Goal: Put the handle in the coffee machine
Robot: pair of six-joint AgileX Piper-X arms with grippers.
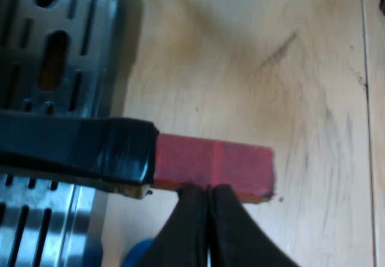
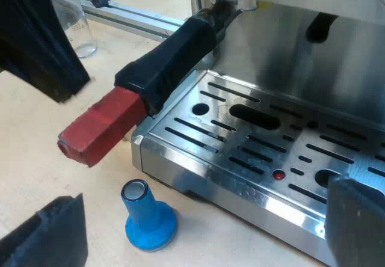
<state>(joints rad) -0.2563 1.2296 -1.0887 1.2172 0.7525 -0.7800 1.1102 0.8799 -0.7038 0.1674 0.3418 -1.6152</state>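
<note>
The worktop (image 1: 258, 50) is pale and scuffed. Left wrist view: the left end effector (image 1: 209, 219), pressed together, sits at the handle's (image 1: 210, 165) red end beside the machine (image 1: 54, 38). Right wrist view: the right end effector (image 2: 204, 195) is spread, and the handle runs up into the machine's front, above a tamper (image 2: 147, 219).

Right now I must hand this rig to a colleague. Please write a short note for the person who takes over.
Left gripper: shut, holding nothing, tips right at the red end of the handle.
Right gripper: open, empty, in front of the drip tray.
The handle reaches up into the front of the espresso machine, and its red end sticks out past the tray's corner. The blue tamper stands on the table beside the tray. The measuring glass is farther off.
Done: the handle looks inserted.
Left: check that it is locked, which I cannot tell.
</note>
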